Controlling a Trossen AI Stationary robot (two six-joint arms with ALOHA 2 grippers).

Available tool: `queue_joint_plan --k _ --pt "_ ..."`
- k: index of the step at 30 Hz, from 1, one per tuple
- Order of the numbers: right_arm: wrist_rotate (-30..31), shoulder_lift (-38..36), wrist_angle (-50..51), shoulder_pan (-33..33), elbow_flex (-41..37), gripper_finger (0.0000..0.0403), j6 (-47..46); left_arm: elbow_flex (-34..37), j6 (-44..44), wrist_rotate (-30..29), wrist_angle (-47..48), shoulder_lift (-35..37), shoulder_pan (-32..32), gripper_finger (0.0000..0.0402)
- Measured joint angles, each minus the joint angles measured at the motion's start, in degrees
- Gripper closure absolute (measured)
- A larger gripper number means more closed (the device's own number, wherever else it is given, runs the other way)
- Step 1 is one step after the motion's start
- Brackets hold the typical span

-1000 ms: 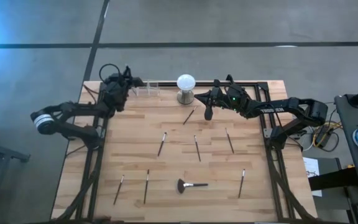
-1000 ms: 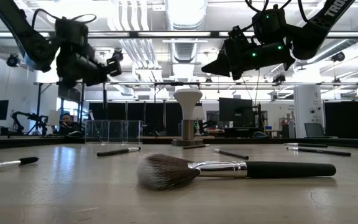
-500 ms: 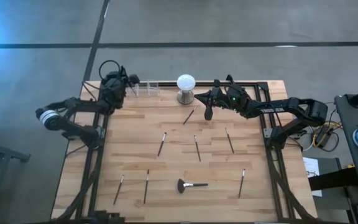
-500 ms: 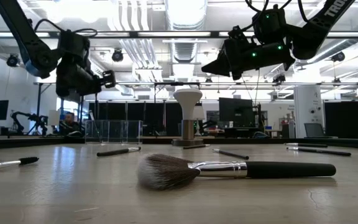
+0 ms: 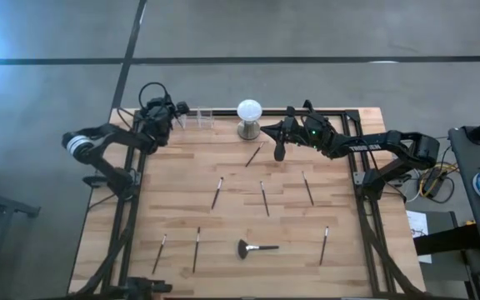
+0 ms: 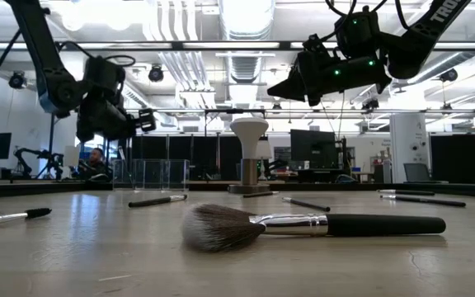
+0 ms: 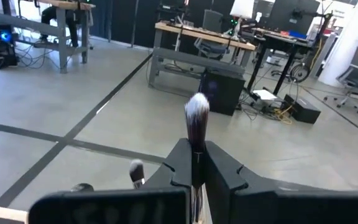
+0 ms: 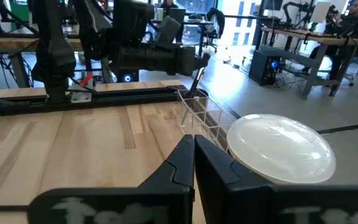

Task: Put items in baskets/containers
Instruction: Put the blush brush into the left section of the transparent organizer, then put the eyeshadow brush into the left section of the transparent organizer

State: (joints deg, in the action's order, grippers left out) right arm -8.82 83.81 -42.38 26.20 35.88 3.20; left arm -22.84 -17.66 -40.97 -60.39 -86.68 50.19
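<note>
My left gripper (image 5: 176, 112) hangs over the table's far left corner, just left of the row of clear cups (image 5: 196, 118), and is shut on a slim brush (image 7: 197, 112). In the low view it hovers (image 6: 145, 122) above the cups (image 6: 150, 175). A second brush head (image 7: 135, 169) shows beside its fingers. My right gripper (image 5: 278, 150) is shut and empty, held in the air right of the white globe (image 5: 249, 111). Several slim brushes, such as one (image 5: 217, 192), lie flat on the wood. So does the fan brush (image 5: 257, 247). My left gripper pinches the slim brush between its two fingers on the thin shaft just below the head (image 7: 197, 148). The pale-tipped bristle head sticks up above the fingertips. The fingers lie across the brush. It is lifted clear of the table, above the cups.
The globe on its metal stand (image 6: 249, 157) sits on the far edge, between the cups and my right gripper. One brush (image 5: 253, 155) lies just in front of the globe. Loose brushes (image 5: 307, 188) (image 5: 325, 244) (image 5: 160, 252) are scattered over the middle and near part of the table.
My left gripper, still shut on the brush, has come down toward the cups and shifted slightly toward them, while its arm has swung toward the table's far edge. My right arm has kept still.
</note>
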Motion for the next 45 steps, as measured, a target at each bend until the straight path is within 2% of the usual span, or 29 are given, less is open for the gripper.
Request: queue_joint_plan --k 11,20,29,37,45 --pt "0.0 0.0 0.0 0.0 0.0 0.0394 0.0 0.0 -2.7 0.0 -1.5 -3.0 0.0 0.0383" --pt "0.0 0.0 0.0 0.0 0.0 0.0394 0.2 0.0 -3.4 0.0 -1.4 -2.9 0.0 0.0343" --pt "0.0 0.0 0.0 0.0 0.0 0.0394 0.4 0.1 -2.8 3.0 4.0 2.3 0.0 0.0327" --pt "0.0 0.0 0.2 0.0 0.0 0.0394 -1.3 1.0 -0.3 13.4 16.6 14.4 -1.1 0.0337" --pt "-0.1 -0.1 2.1 0.0 0.0 0.0394 -1.5 6.4 2.6 24.8 17.1 21.6 -8.5 0.0397"
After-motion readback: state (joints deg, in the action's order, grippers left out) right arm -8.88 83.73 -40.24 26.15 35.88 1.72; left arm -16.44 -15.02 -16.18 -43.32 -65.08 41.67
